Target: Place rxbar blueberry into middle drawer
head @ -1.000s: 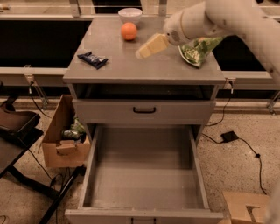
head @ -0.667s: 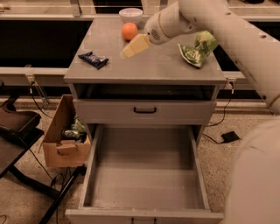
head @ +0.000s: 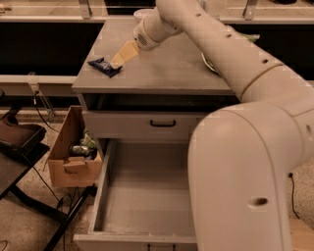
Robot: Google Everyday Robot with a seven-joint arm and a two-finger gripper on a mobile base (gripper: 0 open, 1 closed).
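The rxbar blueberry (head: 103,66), a small flat dark navy wrapper, lies on the left part of the grey cabinet top (head: 167,68). My gripper (head: 122,54) hangs just above and to the right of the bar, its tan tip reaching down toward the bar's right end. Nothing shows in its hold. My white arm (head: 230,63) stretches across the top from the right. Below a closed drawer with a dark handle (head: 163,123), a lower drawer (head: 147,196) stands pulled out and holds nothing.
A white bowl (head: 143,12) stands at the back of the top, partly behind my arm. An open cardboard box (head: 73,157) with cans sits on the floor left of the cabinet. A dark stand (head: 19,142) and cables lie further left.
My gripper has swept left across the cabinet top, from beside the green chip bag, past the orange, to just above the blue bar. My arm now hides the orange and most of the bag.
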